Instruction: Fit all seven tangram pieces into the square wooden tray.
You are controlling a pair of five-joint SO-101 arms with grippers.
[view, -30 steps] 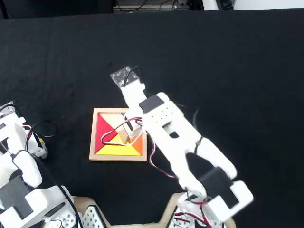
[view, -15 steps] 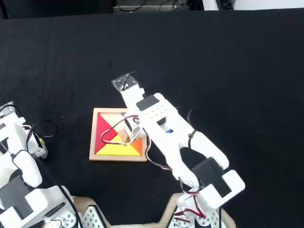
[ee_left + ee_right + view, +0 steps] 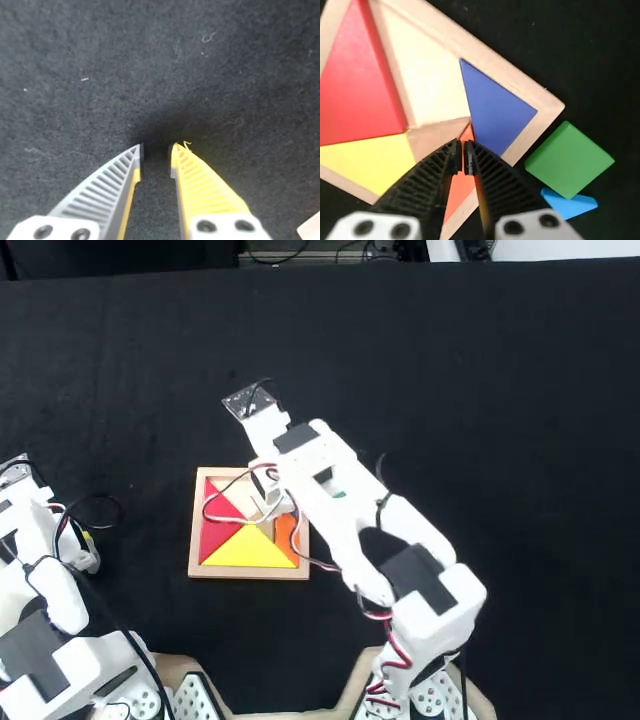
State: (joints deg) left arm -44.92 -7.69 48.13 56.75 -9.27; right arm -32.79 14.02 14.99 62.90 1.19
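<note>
The square wooden tray [image 3: 196, 530] lies on the black cloth, with my right arm [image 3: 340, 505] stretched over its right half. In the right wrist view the tray [image 3: 510, 75] holds a red triangle [image 3: 355, 85], a tan triangle [image 3: 425, 85], a blue triangle [image 3: 492, 112], a yellow triangle [image 3: 370, 160] and an orange piece [image 3: 462, 180]. My right gripper [image 3: 460, 149] is shut and empty above the point where they meet. A green square [image 3: 568, 159] and a light blue piece [image 3: 570, 202] lie on the cloth outside one corner. My left gripper [image 3: 156, 150] hangs over bare cloth, fingers nearly together, holding nothing.
The left arm [image 3: 40, 610] is folded at the front left corner, well away from the tray. Red and white cables [image 3: 230, 510] hang from the right arm over the tray. Black cloth spreads out behind and to the right.
My right arm has come down a little over the tray. The yellow triangle and the orange piece show more from above. The left arm has kept still.
</note>
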